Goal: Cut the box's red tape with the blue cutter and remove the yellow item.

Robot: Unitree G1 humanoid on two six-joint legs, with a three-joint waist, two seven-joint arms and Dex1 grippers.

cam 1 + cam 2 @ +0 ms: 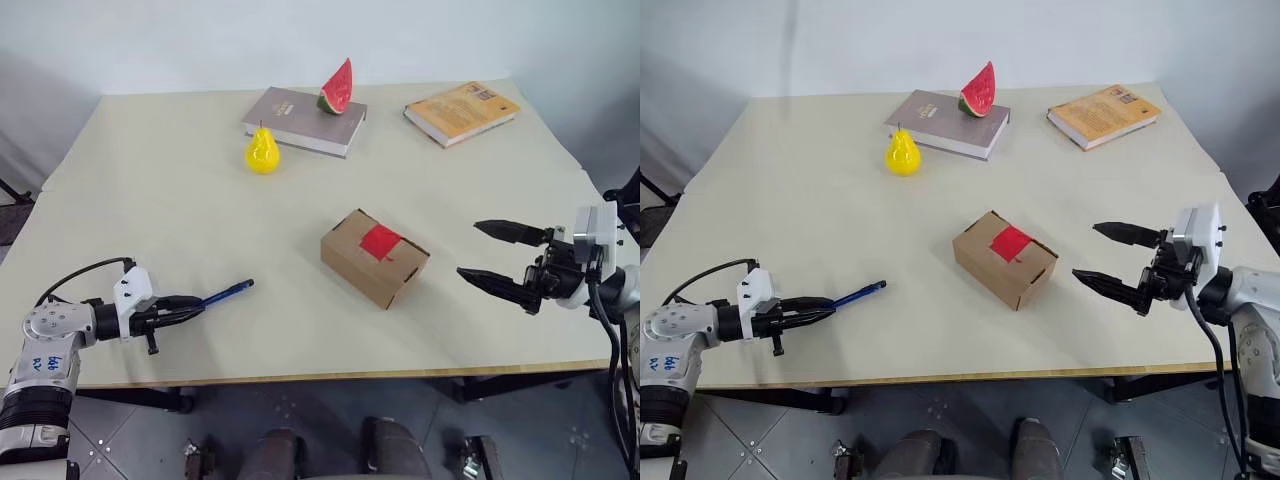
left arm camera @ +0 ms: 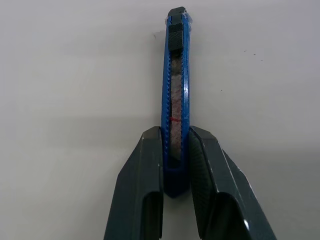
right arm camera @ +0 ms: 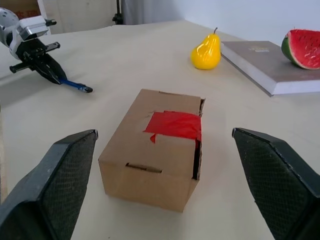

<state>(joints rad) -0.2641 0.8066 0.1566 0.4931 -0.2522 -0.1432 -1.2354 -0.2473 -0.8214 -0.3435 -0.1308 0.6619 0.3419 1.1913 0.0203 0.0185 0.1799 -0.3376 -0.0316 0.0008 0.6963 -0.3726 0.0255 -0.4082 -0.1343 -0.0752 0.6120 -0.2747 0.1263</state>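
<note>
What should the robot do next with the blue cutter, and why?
Probably let go of the blue cutter and leave it on the table. The left gripper is shut on its front end, and the red tape looks uncut. The right gripper waits open beside the box.

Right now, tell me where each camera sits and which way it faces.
Left eye view: on the head, looking forward and down over the table; left gripper and right gripper show.
Right eye view: beside it, same scene, the box at centre.
Left wrist view: on the left wrist, looking along its fingers closed on the blue cutter.
Right wrist view: on the right wrist, facing the box between open fingers.
Shared: the red tape shows in both eye views and the right wrist view.
</note>
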